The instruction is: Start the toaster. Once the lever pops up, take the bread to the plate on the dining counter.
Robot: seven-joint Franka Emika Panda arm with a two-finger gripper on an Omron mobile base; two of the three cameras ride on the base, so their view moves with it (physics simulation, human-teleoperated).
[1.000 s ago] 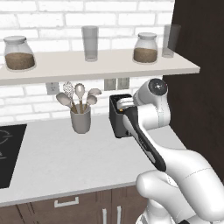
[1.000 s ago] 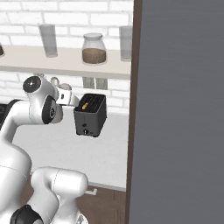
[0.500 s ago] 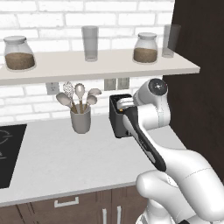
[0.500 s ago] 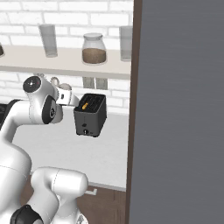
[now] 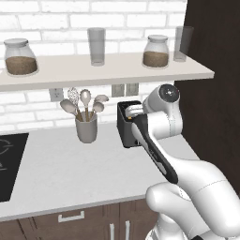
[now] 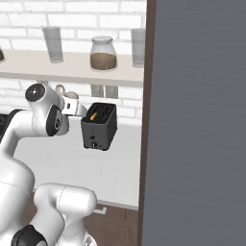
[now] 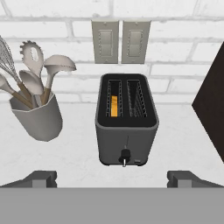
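Left base view
Toaster [image 5: 127,125]: it stood on the grey worktop [image 5: 70,168], near the back edge and toward the right end, close to the brick wall.
Arm: the white arm was in front of the toaster and hid most of it.
Utensil cup [image 5: 86,127]: it stood to the left of the toaster, a little apart, also near the back edge, with spoons and a whisk in it.
Shelf [image 5: 103,72]: it hung over the worktop and carried two jars and two glasses.
Stove top [image 5: 10,161]: a black one lay at the left end of the worktop.

Right base view
Toaster [image 6: 100,127]: it sat near the back edge of the worktop, its narrow face with the small knob toward the camera.
Bread [image 6: 93,116]: a bit of orange-yellow showed in the left slot.
Arm: the hand end was just to the left of the toaster.

Hand view
Gripper [image 7: 113,178]: its two dark tips stood far apart, at the left and right of the bottom, with nothing between them.
Toaster [image 7: 127,142]: it was straight ahead, with the gripper not touching it.
Bread [image 7: 114,106]: it sat down inside the left slot.
Knob [image 7: 125,156]: it was low on the narrow face.
Utensil cup [image 7: 37,118]: it stood upright at the left.
Wall plates [image 7: 120,42]: two were on the bricks behind the toaster.
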